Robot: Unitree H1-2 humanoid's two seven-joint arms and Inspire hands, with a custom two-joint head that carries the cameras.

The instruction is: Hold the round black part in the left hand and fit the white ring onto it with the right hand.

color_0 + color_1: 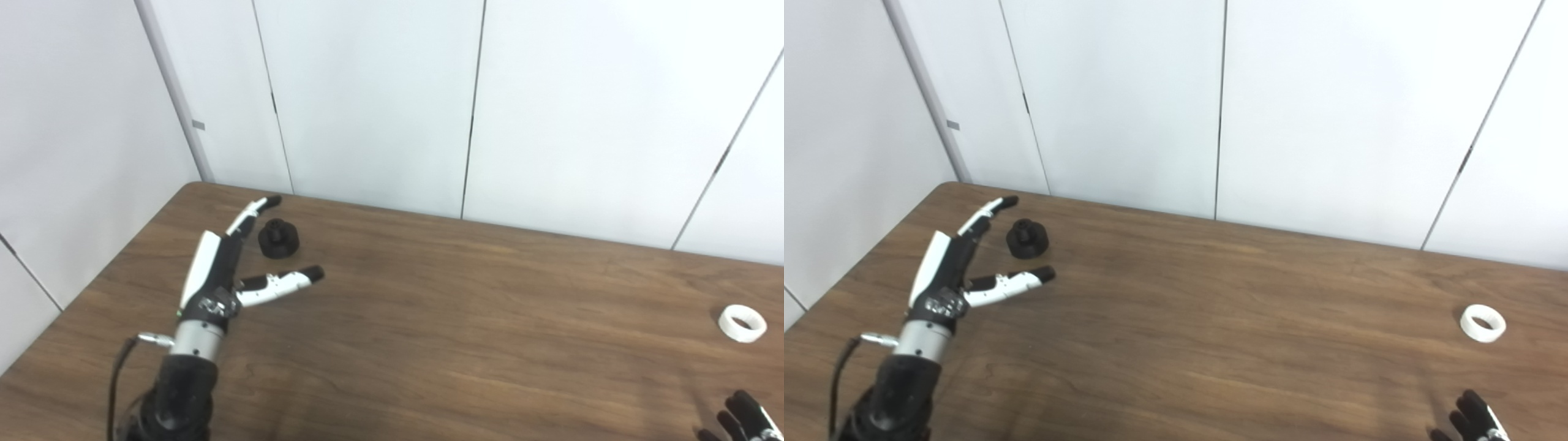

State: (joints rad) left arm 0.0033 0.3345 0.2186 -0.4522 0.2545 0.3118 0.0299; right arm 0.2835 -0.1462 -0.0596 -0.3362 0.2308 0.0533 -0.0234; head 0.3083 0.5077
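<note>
Spanning the whole lower scene, the brown wooden table carries everything. Over its left side the left hand is spread wide and holds nothing, with the round black part standing on the table between its outstretched fingers and thumb (contact unclear). Only the right hand's dark fingertips show at the bottom edge, grip unreadable; the white ring lies flat nearby, beyond them.

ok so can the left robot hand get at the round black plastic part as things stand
Probably yes. The left robot hand is open, its fingers and thumb spread either side of the round black plastic part, with only bare wooden table between them.
</note>
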